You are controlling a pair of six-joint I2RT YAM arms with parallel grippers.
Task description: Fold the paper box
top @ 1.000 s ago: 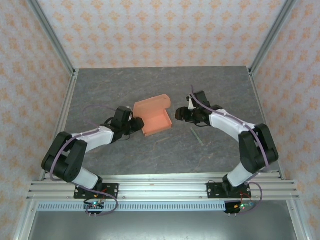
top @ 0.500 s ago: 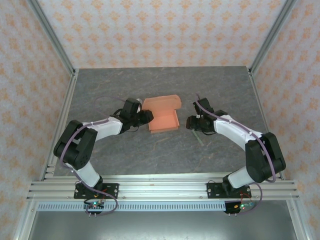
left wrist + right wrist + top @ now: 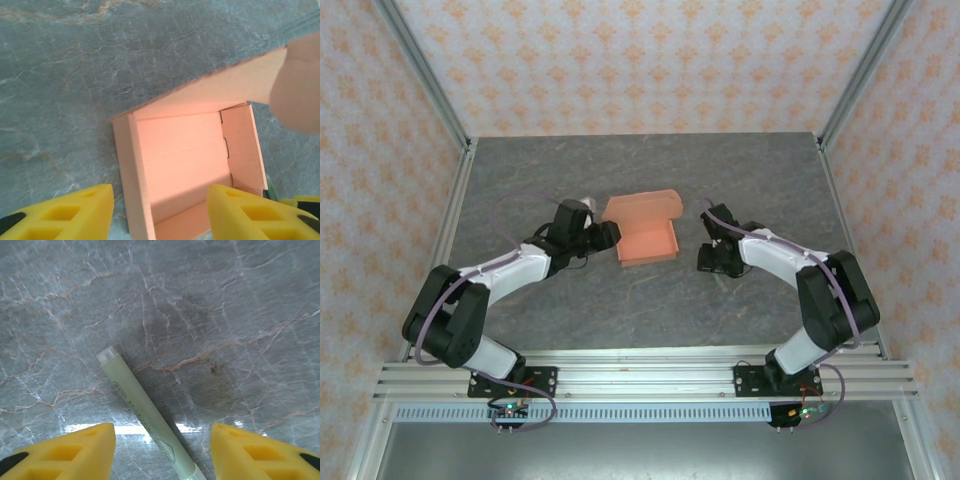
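Mid-bench, the paper box [image 3: 647, 232] is an open tray with its lid flap raised. The left gripper [image 3: 610, 236] gapes empty beside its left wall. The right gripper [image 3: 712, 258], open and empty, hovers over a pale stick [image 3: 140, 410]. Next, probably: close the right gripper on the stick.

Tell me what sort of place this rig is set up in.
Probably a lab test cell, not a home or workshop. An aluminium frame holds patterned wall panels around a grey marbled tabletop, and the left arm and right arm are bolted to a rail.
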